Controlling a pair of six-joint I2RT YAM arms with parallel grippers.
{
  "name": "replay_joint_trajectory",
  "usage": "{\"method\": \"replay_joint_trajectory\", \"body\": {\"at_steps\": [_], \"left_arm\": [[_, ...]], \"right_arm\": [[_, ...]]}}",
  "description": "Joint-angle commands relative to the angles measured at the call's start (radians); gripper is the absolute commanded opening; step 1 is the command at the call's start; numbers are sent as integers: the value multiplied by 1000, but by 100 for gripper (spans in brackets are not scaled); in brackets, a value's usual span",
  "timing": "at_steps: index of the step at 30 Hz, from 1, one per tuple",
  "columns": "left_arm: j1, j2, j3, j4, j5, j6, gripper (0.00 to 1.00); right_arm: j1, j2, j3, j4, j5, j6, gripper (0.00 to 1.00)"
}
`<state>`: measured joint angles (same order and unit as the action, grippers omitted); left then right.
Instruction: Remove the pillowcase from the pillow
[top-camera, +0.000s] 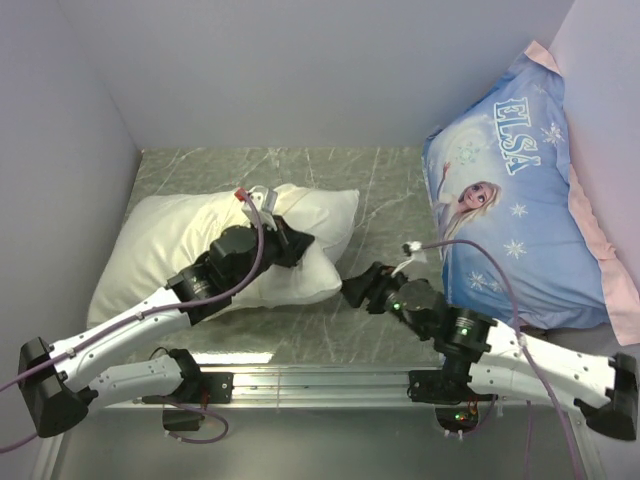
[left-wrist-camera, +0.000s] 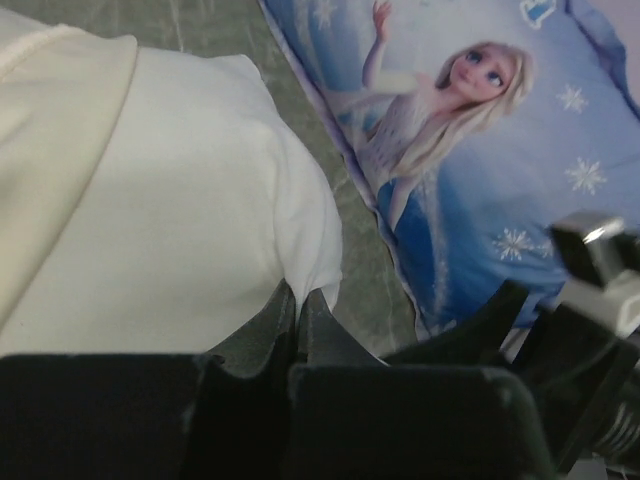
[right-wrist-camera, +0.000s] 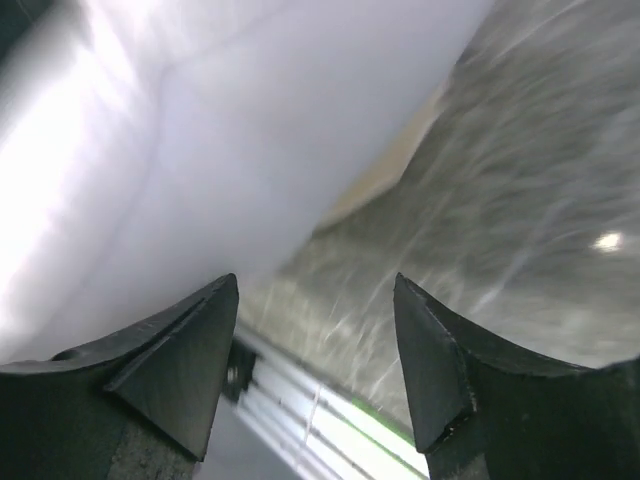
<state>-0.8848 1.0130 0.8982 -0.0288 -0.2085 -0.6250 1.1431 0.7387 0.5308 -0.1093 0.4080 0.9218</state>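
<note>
Left of the blue ELSA pillow (top-camera: 520, 200), which leans against the side wall, the pillow (left-wrist-camera: 200, 210) lies on the green marbled table (top-camera: 380, 180) with its right end held up, well apart from that printed cover. The cream pillowcase (left-wrist-camera: 55, 140) sheathes the part farther from the ELSA pillow. Its hemmed edge shows in the left wrist view, and the whiter, smooth end of the pillow sticks out of it on the side facing the ELSA pillow. The left arm reaches across the top of the pillow, and the left pincer (left-wrist-camera: 297, 305) sits at that bare white end with its jaws pressed together. The white cloth comes right down to the tips, but I cannot tell whether any fold is caught between them. Nearer the ELSA pillow's lower corner, the right pincer (right-wrist-camera: 316, 280) hangs well above the table, just beside the pillow's near corner. Its jaws are spread wide, with marbled surface and a metal rail showing in the gap.
</note>
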Motion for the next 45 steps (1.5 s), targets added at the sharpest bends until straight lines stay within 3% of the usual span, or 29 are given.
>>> {"method": "replay_joint_trajectory", "body": {"at_steps": [1, 4, 10, 13, 18, 23, 28, 29, 31, 32, 35, 39, 45], "left_arm": [[10, -54, -96, 147, 32, -105, 0], [4, -42, -159, 167, 53, -157, 0], [-52, -39, -228, 175, 35, -206, 1], [-85, -36, -226, 145, -2, -222, 0], [-118, -7, -196, 43, -83, -268, 0], [-146, 15, -199, 64, -69, -286, 0], [-190, 53, -179, 61, -78, -262, 1], [-197, 56, -173, 61, -78, -262, 14], [-215, 61, -173, 58, -75, -254, 26], [-221, 61, -170, 52, -80, -255, 39], [-241, 50, -159, 40, -86, -245, 55], [-255, 15, -122, -17, -126, -225, 55], [-256, 24, -16, -261, -329, -255, 32]], "right_arm": [[-113, -102, -18, -155, 0, 19, 72], [-250, -128, -38, -118, -130, 0, 74], [-465, 5, -167, 241, -542, 74, 77], [-511, 93, -196, 408, -624, 132, 78], [-549, 116, -264, 594, -614, 239, 80], [-549, 114, -319, 701, -568, 325, 82], [-542, 205, -328, 776, -617, 382, 83], [-539, 209, -336, 799, -611, 391, 83], [-539, 214, -357, 812, -598, 397, 84], [-539, 212, -361, 816, -595, 394, 85], [-540, 211, -362, 801, -595, 385, 88], [-537, 202, -377, 777, -594, 359, 90], [-536, 224, -442, 833, -564, 310, 94]]}}
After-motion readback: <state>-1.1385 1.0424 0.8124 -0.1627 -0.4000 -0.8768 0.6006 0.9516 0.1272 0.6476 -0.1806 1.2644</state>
